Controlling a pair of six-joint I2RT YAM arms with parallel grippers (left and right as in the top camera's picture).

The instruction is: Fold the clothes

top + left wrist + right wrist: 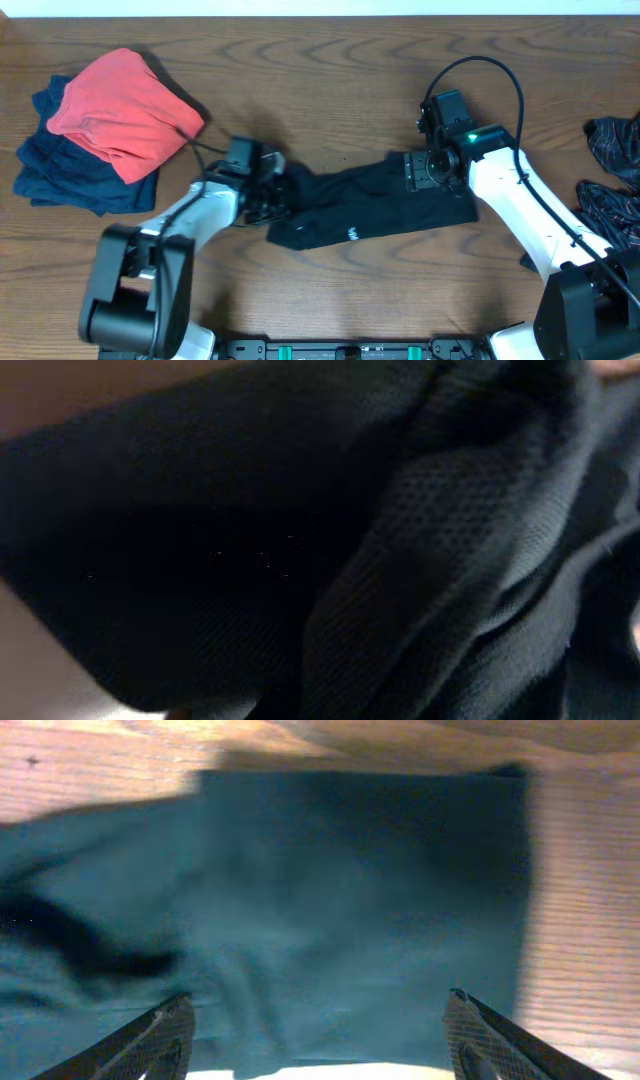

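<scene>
A black garment (370,205) lies stretched out flat across the middle of the wooden table. My left gripper (272,195) is at its bunched left end. Black mesh fabric (300,540) fills the left wrist view and hides the fingers, and the gripper appears shut on the cloth. My right gripper (432,170) hovers over the garment's right end. In the right wrist view its fingers (320,1030) are spread wide and empty above the flat dark cloth (330,900), with the garment's right edge just beyond the right finger.
A red garment (125,105) lies on top of a navy garment (70,175) at the far left. A heap of dark patterned clothes (610,175) sits at the right edge. Bare wood table (330,80) stretches behind the black garment.
</scene>
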